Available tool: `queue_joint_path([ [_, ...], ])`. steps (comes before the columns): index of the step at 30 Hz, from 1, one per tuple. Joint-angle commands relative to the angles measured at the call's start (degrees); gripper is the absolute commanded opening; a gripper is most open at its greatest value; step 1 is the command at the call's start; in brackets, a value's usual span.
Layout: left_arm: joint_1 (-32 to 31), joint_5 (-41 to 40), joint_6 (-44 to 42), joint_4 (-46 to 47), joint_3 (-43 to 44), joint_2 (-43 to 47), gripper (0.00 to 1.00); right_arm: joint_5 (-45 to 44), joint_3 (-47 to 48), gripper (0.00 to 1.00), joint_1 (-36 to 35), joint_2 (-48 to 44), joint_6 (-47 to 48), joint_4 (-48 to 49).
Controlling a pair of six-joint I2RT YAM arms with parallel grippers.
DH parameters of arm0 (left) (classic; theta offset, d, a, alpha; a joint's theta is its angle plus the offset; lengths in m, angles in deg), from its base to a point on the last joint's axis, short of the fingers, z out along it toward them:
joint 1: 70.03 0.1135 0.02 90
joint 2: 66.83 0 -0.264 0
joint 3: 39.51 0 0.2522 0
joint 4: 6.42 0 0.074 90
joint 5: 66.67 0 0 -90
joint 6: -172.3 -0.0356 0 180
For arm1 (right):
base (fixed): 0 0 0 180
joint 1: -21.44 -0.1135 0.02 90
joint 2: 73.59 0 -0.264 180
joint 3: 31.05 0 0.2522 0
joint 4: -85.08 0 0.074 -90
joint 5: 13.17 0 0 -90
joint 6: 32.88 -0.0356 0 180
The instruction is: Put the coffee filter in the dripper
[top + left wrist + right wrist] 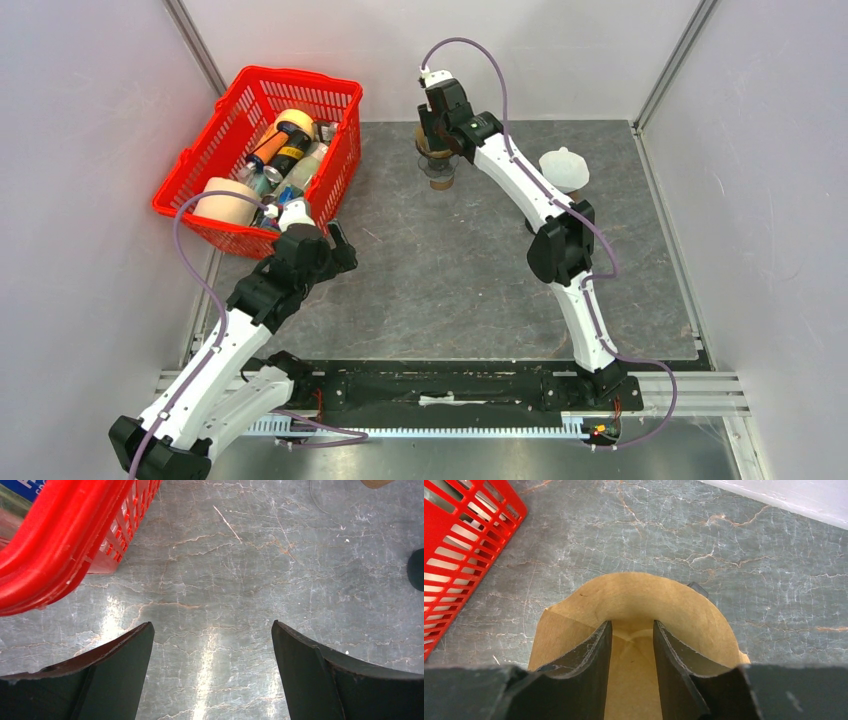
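Observation:
The brown paper coffee filter stands opened as a cone in the clear dripper at the back middle of the table. Only a small clear edge of the dripper shows behind the filter in the right wrist view. My right gripper points down into the filter; its two fingers stand a little apart inside the cone, open, with nothing pinched between them. In the top view the right gripper covers most of the filter. My left gripper hovers wide open over bare table beside the basket, holding nothing.
A red plastic basket with bottles and tape rolls stands at the back left, its rim close to my left fingers. A white ribbed object sits right of the dripper. Walls close the table on three sides.

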Motion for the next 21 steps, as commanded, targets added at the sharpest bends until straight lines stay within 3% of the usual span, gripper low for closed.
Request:
queue_joint_path([
  [1, 0.2, 0.5, 0.7, 1.1, 0.5, -0.1, 0.94, -0.6, 1.6, 0.44, 0.2, -5.1, 1.0, 1.3],
  [7, 0.2, 1.4, 0.3, 1.1, 1.3, -0.2, 0.94, 0.0, 2.0, 0.48, 0.1, -6.7, 0.2, 1.6],
  [12, 0.2, 1.4, 0.2, 1.1, 1.3, -0.4, 0.94, 0.0, 1.5, 0.59, 0.1, -7.6, 0.4, 2.1],
  [16, 0.2, 1.4, 0.2, 1.1, 1.3, -0.7, 0.94, -1.5, 1.2, 0.72, 0.1, -8.7, 0.9, 3.2],
  [20, 0.2, 1.7, 0.1, 1.1, 1.5, -0.5, 0.95, -3.0, -1.2, 0.96, 0.1, -11.2, 2.0, 4.8],
  [21, 0.2, 1.6, 0.0, 1.1, 1.5, -0.2, 0.95, -4.0, -2.0, 0.97, 0.1, -12.4, 1.8, 5.3],
])
